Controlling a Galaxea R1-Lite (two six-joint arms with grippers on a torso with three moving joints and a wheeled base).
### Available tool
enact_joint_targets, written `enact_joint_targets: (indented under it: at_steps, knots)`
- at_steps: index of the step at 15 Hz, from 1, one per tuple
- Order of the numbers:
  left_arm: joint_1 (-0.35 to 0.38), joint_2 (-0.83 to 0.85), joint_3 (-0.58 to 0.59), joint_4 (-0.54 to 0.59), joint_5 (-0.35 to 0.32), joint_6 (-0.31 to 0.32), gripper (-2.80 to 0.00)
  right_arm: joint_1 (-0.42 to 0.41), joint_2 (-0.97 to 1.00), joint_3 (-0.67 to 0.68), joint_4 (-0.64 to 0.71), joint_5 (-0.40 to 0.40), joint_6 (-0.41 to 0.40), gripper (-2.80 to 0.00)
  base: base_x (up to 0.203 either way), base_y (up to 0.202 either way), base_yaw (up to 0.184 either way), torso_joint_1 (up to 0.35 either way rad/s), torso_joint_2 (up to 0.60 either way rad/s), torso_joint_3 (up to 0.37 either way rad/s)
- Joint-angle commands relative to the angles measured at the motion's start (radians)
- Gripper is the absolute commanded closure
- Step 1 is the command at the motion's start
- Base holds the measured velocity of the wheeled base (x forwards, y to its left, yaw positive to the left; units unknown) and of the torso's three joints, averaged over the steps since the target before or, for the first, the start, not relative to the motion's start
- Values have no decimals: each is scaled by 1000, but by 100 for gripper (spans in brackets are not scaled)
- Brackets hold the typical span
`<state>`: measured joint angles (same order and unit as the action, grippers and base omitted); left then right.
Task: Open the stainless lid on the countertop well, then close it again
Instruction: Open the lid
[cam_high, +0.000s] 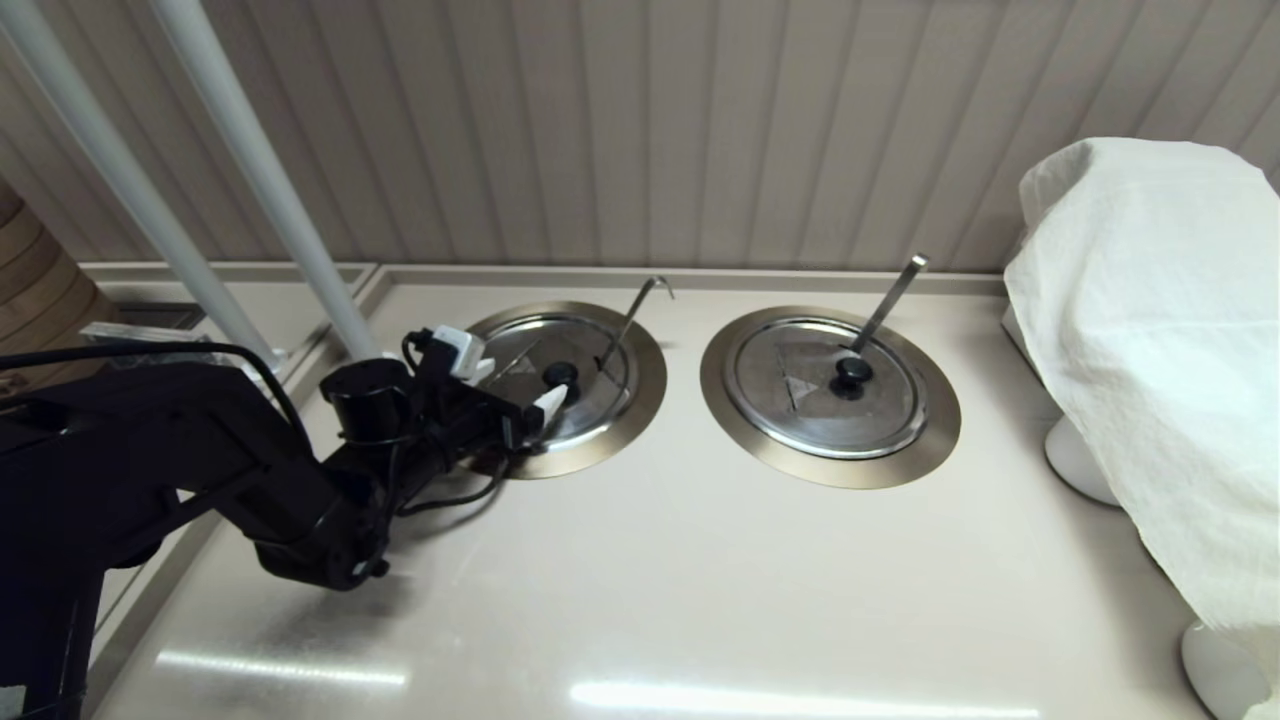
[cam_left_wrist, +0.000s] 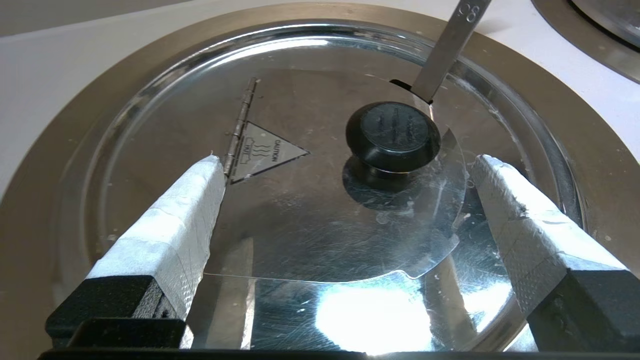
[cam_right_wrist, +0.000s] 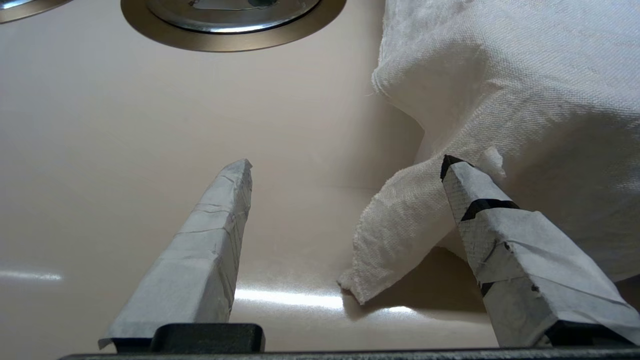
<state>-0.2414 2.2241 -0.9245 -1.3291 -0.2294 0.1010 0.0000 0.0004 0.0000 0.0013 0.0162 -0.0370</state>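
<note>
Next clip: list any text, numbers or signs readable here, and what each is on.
"CAUTION": triangle sticker on the lid under the open left gripper, beside a wavy steam sign.
"HOT": same sticker, only just legible.
"80": stamped on the ladle handle, at the picture's edge.
Unreadable: the mark on the other lid, too small.

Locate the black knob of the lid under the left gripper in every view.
Head view: the knob sits at the centre of the left-hand stainless lid.
Left wrist view: upper middle, just beyond the gap of the open left gripper.
Right wrist view: not in it; only well rims show at the top edge.
Shared landmark: the ladle handle rising through the lid's notch beside the knob.
</note>
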Motion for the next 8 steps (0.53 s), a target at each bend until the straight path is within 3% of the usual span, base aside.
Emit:
enact_joint_targets:
  at_steps: [1, 8]
  knots:
    - [-10, 25, -3, -10, -1, -1, -280, 0, 0, 0, 0, 1, -1, -280, 0, 0, 0, 0, 0, 0]
    - [-29, 70, -26, -10, 33, 0, -280, 0, 0, 0, 0, 1, -1, -280, 0, 0, 0, 0, 0, 0]
